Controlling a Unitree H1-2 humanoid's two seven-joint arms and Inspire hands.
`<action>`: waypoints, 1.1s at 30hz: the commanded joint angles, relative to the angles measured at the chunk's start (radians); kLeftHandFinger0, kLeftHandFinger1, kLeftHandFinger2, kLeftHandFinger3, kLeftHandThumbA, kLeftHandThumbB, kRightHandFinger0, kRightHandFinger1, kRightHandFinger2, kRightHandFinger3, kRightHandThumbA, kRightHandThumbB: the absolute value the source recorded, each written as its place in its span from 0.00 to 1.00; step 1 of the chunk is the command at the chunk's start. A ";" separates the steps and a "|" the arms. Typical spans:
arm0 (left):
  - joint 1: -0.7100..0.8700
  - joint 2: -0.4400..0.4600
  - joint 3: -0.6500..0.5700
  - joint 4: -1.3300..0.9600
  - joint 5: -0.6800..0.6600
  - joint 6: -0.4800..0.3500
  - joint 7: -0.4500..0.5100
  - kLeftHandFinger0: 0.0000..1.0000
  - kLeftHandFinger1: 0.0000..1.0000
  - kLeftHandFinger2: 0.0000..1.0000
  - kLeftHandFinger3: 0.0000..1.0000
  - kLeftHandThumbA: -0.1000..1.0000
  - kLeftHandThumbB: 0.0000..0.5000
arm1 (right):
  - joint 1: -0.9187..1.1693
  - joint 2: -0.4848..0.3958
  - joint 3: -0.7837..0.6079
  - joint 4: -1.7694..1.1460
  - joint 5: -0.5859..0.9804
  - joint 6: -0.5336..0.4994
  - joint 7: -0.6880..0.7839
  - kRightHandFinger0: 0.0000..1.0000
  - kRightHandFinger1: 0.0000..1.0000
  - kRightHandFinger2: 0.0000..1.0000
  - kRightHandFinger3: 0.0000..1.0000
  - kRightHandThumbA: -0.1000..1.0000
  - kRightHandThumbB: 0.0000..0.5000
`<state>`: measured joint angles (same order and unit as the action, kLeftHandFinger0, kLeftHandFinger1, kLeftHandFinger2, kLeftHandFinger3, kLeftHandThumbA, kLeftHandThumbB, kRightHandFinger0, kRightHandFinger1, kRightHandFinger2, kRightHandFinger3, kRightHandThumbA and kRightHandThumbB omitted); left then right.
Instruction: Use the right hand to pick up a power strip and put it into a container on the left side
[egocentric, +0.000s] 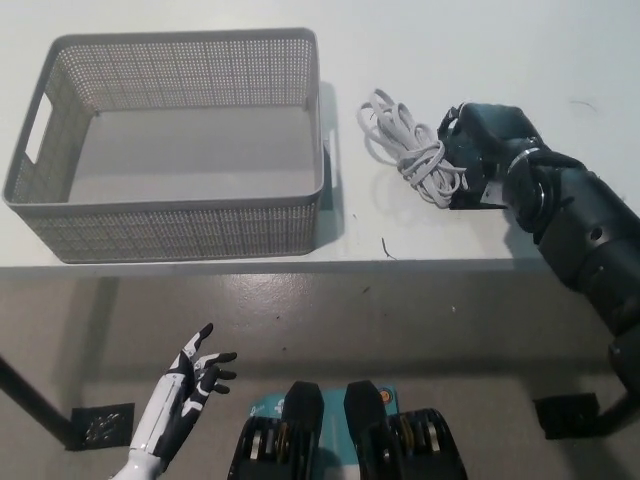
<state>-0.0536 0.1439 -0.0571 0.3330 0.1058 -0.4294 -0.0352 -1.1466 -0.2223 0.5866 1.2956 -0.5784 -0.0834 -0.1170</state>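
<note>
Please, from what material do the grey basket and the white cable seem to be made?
The grey basket looks like moulded matt plastic: its walls carry a fine, regular perforated grid and a cut-out handle. The white cable seems to have a smooth rubber or plastic sheath, since it bends in soft loops.
</note>
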 joint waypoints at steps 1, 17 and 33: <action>-0.012 0.034 -0.027 -0.037 0.017 -0.041 -0.003 0.61 0.64 0.72 1.00 0.93 0.17 | -0.270 -0.058 0.040 -0.070 -0.202 -0.095 -0.820 0.00 0.17 0.61 0.38 0.00 0.39; -0.014 0.031 -0.032 -0.036 0.023 -0.041 0.008 0.57 0.61 0.68 0.97 0.95 0.24 | -0.296 -0.061 -0.055 -0.085 -0.134 -0.149 -0.871 0.00 0.01 0.53 0.29 0.00 0.50; -0.052 0.041 -0.036 -0.041 0.031 -0.041 0.009 0.58 0.59 0.66 0.93 0.95 0.22 | -0.458 -0.089 -0.076 -0.092 -0.141 -0.179 -0.886 0.00 0.05 0.60 0.46 0.00 0.19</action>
<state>-0.0570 0.1444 -0.0630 0.3437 0.1083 -0.4294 -0.0352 -1.1609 -0.2228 0.5711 1.2955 -0.6625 -0.1124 -0.5376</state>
